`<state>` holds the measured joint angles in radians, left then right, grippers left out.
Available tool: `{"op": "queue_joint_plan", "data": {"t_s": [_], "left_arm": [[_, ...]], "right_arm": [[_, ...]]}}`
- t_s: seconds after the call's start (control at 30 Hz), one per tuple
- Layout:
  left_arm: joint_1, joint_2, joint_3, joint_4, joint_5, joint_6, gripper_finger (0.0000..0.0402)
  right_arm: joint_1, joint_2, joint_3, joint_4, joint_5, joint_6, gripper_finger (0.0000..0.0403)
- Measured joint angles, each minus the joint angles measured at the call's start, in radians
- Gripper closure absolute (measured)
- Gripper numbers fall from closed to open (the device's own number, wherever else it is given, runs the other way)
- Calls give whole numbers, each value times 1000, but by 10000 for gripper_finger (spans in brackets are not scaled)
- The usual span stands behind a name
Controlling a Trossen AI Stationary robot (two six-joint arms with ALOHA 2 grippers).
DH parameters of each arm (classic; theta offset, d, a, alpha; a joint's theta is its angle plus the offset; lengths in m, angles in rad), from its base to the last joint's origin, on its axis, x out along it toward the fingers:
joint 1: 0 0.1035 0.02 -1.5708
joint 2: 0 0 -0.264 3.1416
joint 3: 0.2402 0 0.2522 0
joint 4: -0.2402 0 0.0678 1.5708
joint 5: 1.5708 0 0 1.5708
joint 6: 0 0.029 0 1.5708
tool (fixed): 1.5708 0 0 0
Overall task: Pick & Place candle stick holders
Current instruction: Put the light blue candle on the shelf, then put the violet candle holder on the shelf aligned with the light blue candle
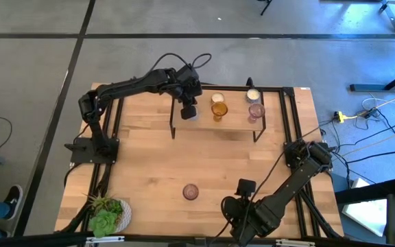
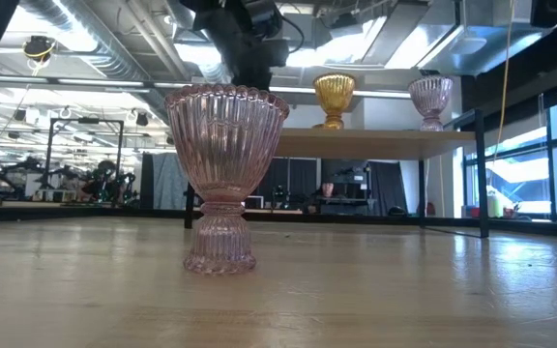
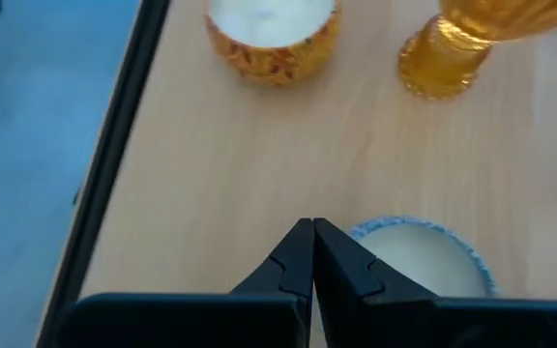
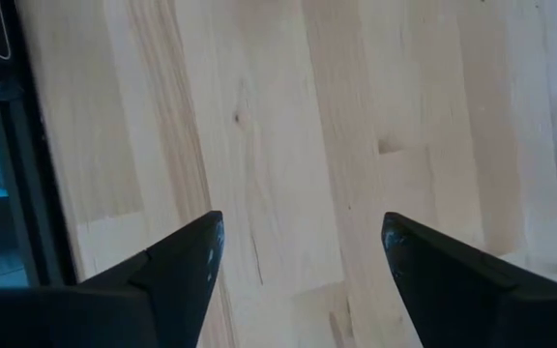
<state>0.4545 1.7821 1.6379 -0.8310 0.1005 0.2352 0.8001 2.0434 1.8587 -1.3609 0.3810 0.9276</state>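
Raised shelf (image 1: 235, 127) already carries several candle stick holders, amber holder (image 1: 219, 108) among them; one pink holder (image 1: 191, 191) remains on tabletop (image 1: 156, 165). Left gripper (image 1: 188, 110) above shelf, pinched closed, empty. Right gripper (image 4: 303, 251) spread wide, empty, over bare tabletop near the front edge.

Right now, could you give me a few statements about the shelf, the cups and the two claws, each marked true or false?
1. The left claw is shut, empty, over the raised shelf. True.
2. The amber cup lies on its side. False: it stands upright on the shelf.
3. A pink cup stands alone on the table. True.
4. The right claw grips that pink cup. False: it is open over bare wood.
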Motion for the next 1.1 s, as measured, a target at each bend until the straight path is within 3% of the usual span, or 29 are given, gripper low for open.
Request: {"op": "queue_joint_plan", "data": {"t_s": [0.57, 0.73, 0.93, 1.1], "left_arm": [[-27, 0, 0, -87, -13, -1, 400], [-48, -19, 1, -39, -155, 3, 400], [-61, -152, 3, 77, -147, 5, 400], [-113, -327, 5, 112, -124, -19, 400]], "right_arm": [[0, 0, 0, -1, 0, -4, 123], [0, 0, 0, 0, 0, -4, 123], [0, 0, 0, -1, 12, -5, 128], [5, 0, 25, -6, 78, -51, 166]]}}
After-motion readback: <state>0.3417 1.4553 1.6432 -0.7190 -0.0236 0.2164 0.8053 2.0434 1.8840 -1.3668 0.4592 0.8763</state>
